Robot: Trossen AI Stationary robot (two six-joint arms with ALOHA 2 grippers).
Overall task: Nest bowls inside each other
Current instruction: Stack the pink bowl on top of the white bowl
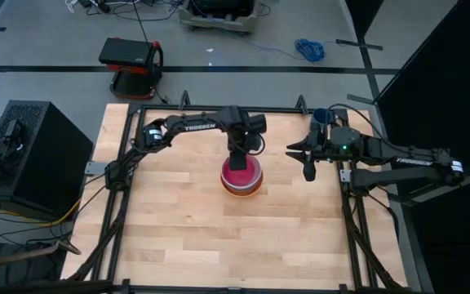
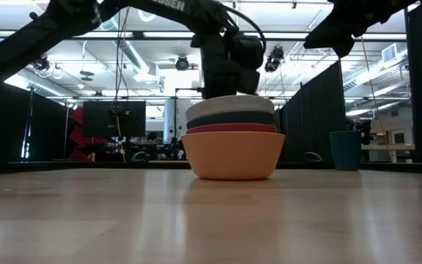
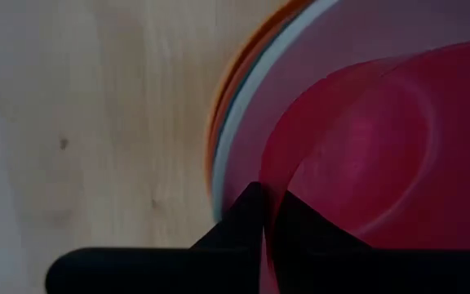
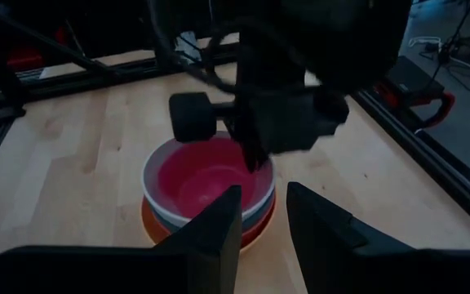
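Note:
A stack of bowls stands at the table's middle: orange at the bottom, then red, a dark teal one and white. A magenta bowl lies inside the white one. My left gripper comes down on the stack from above and is shut on the magenta bowl. My right gripper hangs open above the table's right part, nothing between its fingers, facing the stack. My left gripper pinches the magenta bowl's rim between its two fingers, one inside the bowl and one outside. The fingers point steeply down from above, at the rim's far side. The bowl sits within the white bowl's rim; whether it rests there I cannot tell.
A dark teal cup stands at the table's far right corner. Black frame rails run along the table's edges. Bare wood lies in front of and to the left of the stack.

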